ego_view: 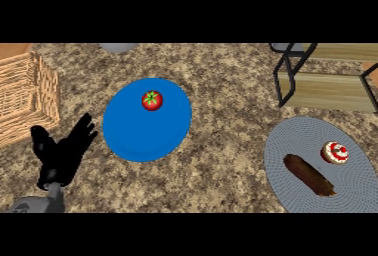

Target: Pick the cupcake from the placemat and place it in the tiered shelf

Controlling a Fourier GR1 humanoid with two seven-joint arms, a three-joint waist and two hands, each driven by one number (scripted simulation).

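Head view gives you the granite counter first, and only one hand on it: your left hand, low near the view's left edge. Your right hand is not visible at all, so you cannot tell its state.

Working from that left hand outward and from big to small: the wicker basket sits just beyond it and slightly to its outer side. The blue plate lies just beside it toward the middle of the counter, carrying a tomato. Far across from the hand, on the opposite side, is the grey placemat, and beyond that, farther from you, the tiered shelf with its black frame and wooden boards. On the placemat lie a long brown item that looks like a sausage or a sweet potato, and the cupcake, upright so its white and red top faces up, on the mat's side nearest the shelf.

Risks, as I judge them: the cupcake is well apart from the only visible hand, so reaching with the left would sweep across the blue plate and could knock the tomato. The brown item lies close beside the cupcake and could be nudged or grabbed by mistake. The shelf's frame bars could catch the cupcake on entry.

Your left hand is spread wide, fingers straight and upward, holding nothing, touching nothing.
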